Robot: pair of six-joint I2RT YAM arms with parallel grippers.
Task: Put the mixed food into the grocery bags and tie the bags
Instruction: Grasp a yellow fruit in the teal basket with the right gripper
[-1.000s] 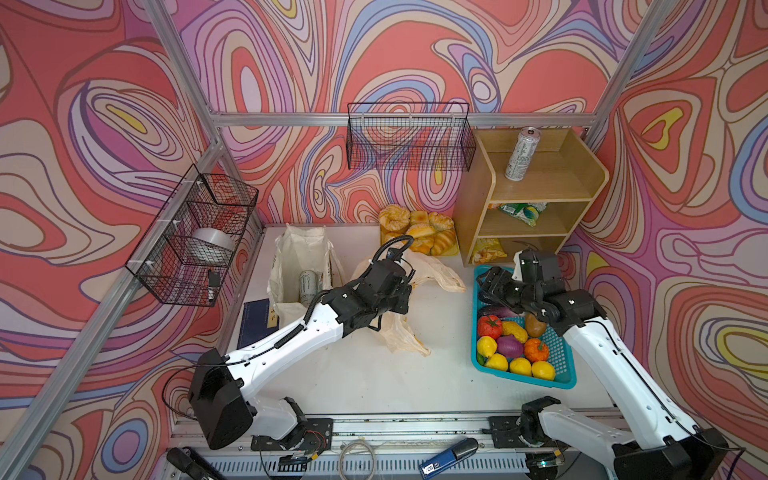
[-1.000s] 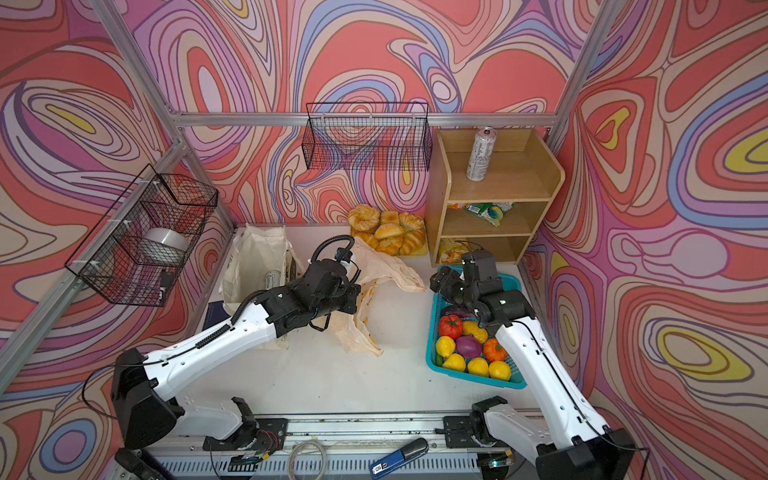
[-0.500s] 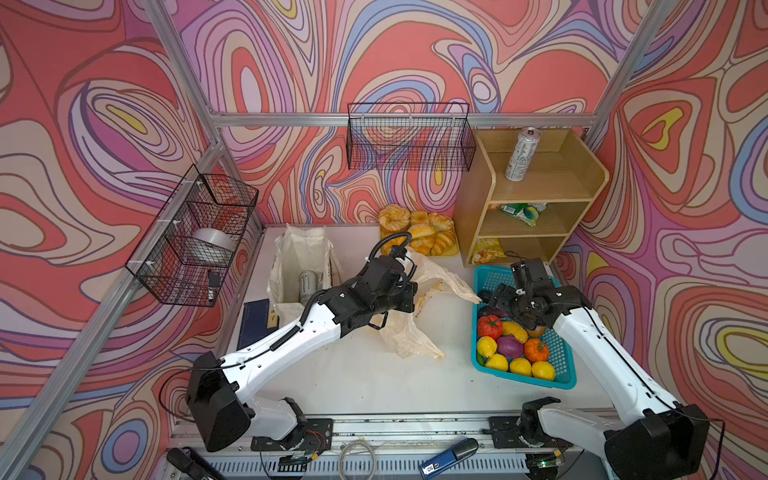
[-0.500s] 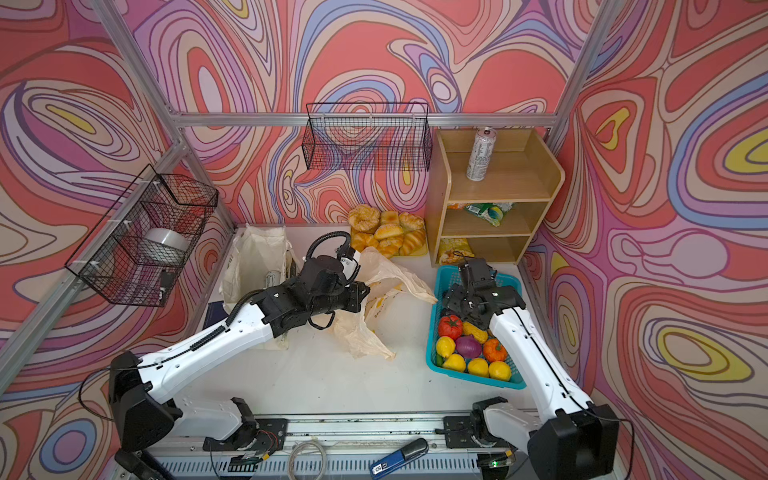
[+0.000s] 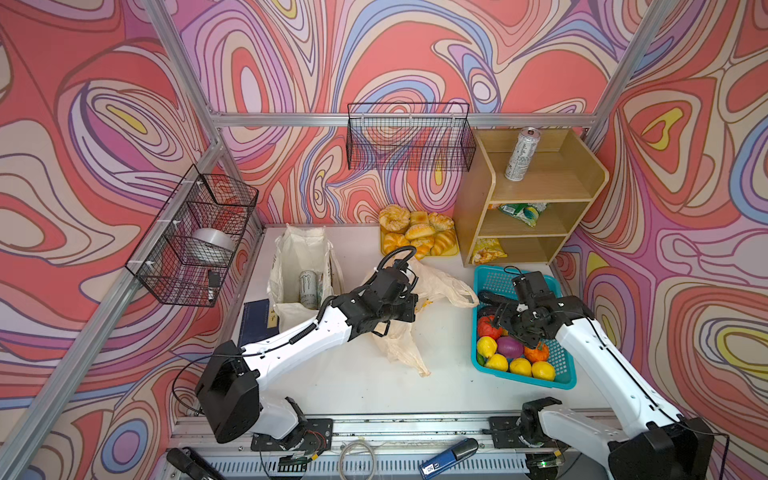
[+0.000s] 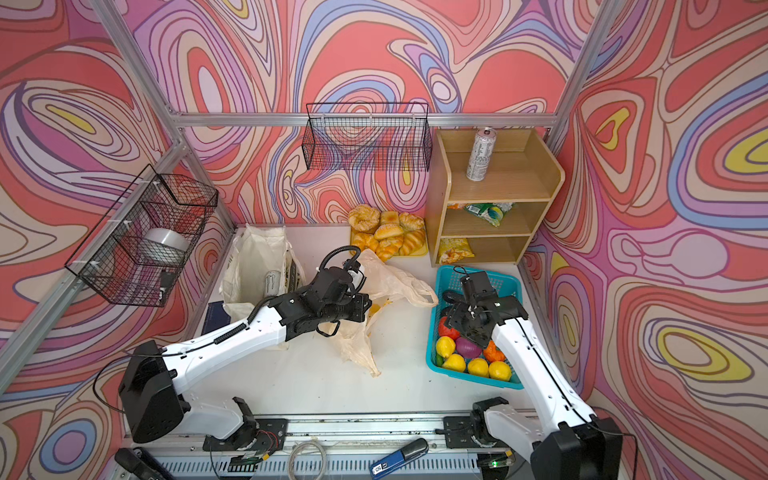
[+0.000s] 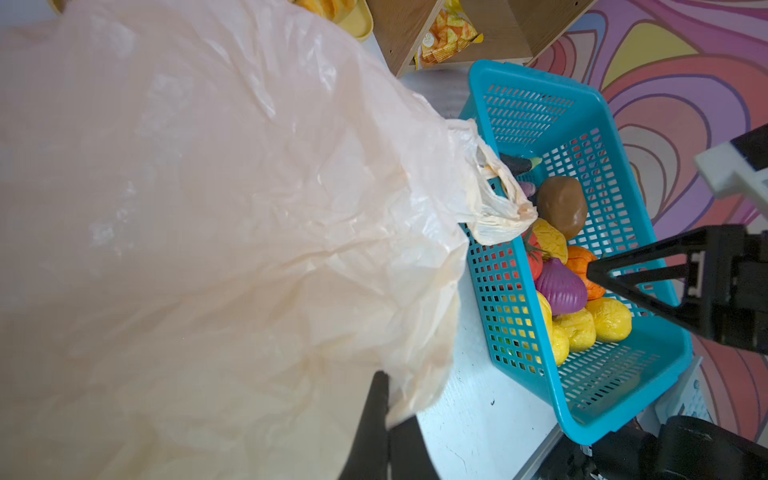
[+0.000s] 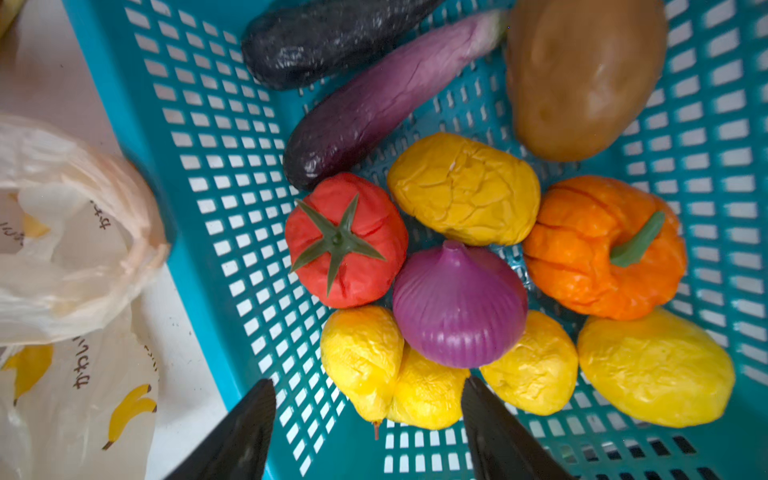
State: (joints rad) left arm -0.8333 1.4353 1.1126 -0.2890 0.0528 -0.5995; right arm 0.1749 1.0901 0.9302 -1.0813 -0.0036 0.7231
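Observation:
My left gripper is shut on a fold of the cream plastic bag with banana prints. The bag hangs lifted in mid-table, and its handle drapes onto the teal basket's rim. My right gripper is open and empty, hovering low over the yellow lemons inside the basket. A dark cucumber lies at the basket's far end. The cloth tote stands at the back left with a can inside it. In both top views, another can stands on the shelf's top.
In the basket, a tomato, a purple onion, an orange pepper, a potato and a purple aubergine lie beside the lemons. The wooden shelf holds snack packets. Bread rolls sit behind the bag.
My right gripper moved from the basket's far edge down over the produce. My left gripper lowered the plastic bag a little, and the bag's handle now reaches the basket.

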